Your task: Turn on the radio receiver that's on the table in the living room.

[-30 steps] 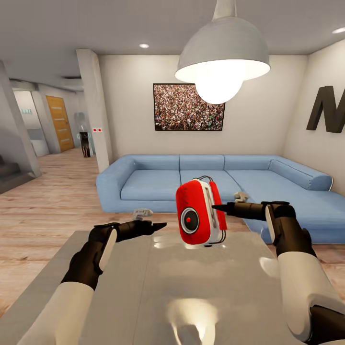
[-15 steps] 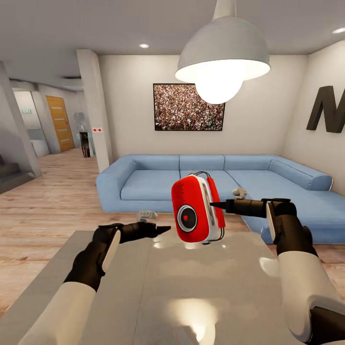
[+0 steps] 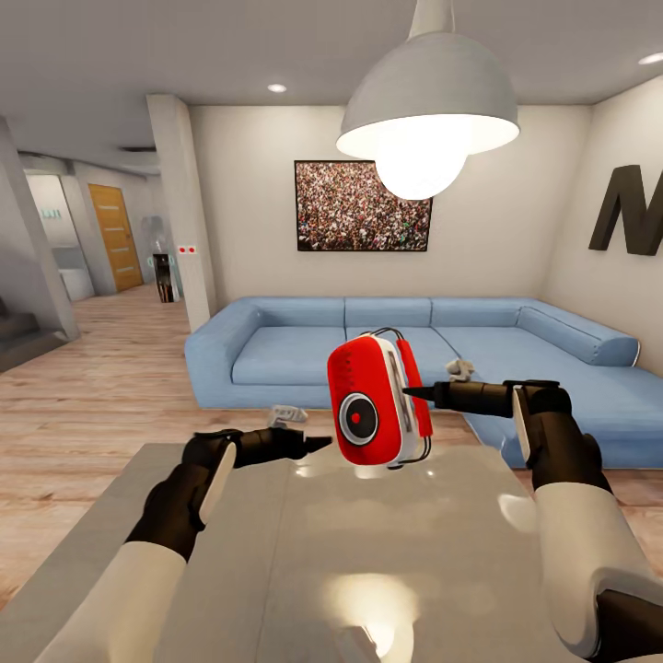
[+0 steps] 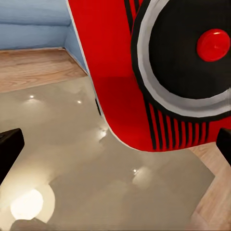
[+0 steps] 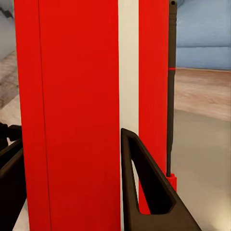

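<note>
The red radio receiver (image 3: 368, 405) with white sides is upright, slightly tilted, over the far end of the glossy grey table (image 3: 276, 571). Its dark dial (image 3: 358, 418) faces me. My right gripper (image 3: 410, 393) is shut on the radio's side; in the right wrist view its dark fingers (image 5: 144, 192) sit either side of the red and white body (image 5: 72, 96). My left gripper (image 3: 313, 444) is open just left of the radio, low by its front. In the left wrist view the dial (image 4: 192, 57) looms close between the spread fingertips (image 4: 9, 149).
A blue L-shaped sofa (image 3: 295, 354) runs behind the table. A grey dome pendant lamp (image 3: 428, 101) hangs above, just beyond the radio. The framed crowd picture (image 3: 362, 206) is on the back wall. Light wood floor (image 3: 101, 387) and a hallway open to the left.
The radio has shifted slightly left and up with my right gripper. My left gripper has moved right, closer to the radio's front.
</note>
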Available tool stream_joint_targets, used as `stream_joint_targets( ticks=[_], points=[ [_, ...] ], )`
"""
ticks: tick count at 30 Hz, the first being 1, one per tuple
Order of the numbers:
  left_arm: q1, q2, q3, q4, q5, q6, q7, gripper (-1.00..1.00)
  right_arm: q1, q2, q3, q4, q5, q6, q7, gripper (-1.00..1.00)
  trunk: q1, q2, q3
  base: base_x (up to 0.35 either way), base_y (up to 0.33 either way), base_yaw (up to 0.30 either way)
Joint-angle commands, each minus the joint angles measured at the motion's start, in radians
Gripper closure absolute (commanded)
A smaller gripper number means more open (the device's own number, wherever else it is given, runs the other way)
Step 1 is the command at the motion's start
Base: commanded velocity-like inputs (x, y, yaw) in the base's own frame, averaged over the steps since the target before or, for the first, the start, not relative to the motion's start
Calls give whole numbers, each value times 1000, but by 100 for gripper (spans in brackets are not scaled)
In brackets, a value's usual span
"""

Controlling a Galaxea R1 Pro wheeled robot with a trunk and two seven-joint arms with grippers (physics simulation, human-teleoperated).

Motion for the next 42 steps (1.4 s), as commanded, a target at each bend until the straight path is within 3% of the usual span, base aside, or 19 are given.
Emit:
stream_joint_targets(
  ticks=[1, 21, 33, 42],
  points=[
    [0, 0, -2, 0, 0, 0, 0, -100, 0, 0, 0, 0, -8, 3, 0, 100, 0, 0, 0, 0, 0, 0],
    [0, -16, -10, -74, 3, 10, 0, -100, 0, 1, 2, 1, -8, 3, 0, 100, 0, 0, 0, 0, 0, 0],
    [0, -26, -47, -200, 3, 156, -34, -100, 0, 1, 2, 1, -7, 3, 0, 100, 0, 0, 0, 0, 0, 0],
    [0, -29, -69, -217, 4, 175, -37, -100, 0, 2, 2, 1, -6, 3, -1, 100, 0, 0, 0, 0, 0, 0]
  ],
)
